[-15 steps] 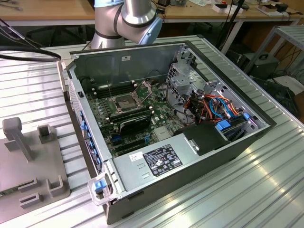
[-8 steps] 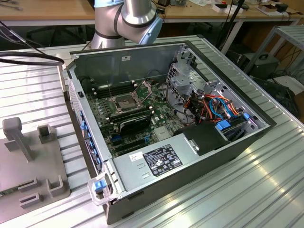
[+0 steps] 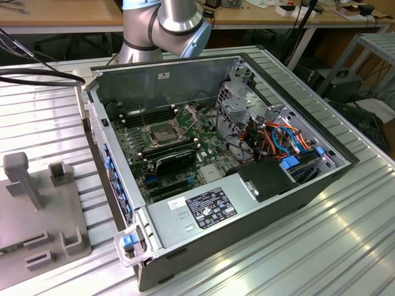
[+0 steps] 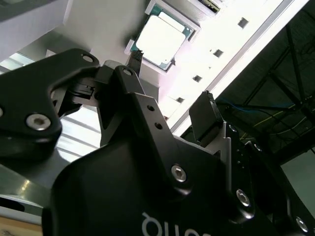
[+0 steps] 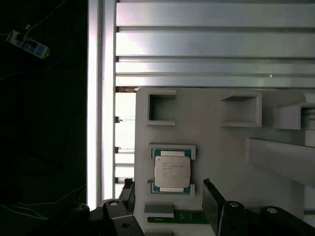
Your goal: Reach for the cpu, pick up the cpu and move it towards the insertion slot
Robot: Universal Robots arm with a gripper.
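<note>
Cpu (image 5: 172, 172) flat on grey plate (image 5: 224, 160)

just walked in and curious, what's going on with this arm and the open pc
The gripper hangs open over the cpu, not yet closed on it. The cpu lies flat in its recess on a grey holder plate. The insertion slot is in the open computer case.
</note>
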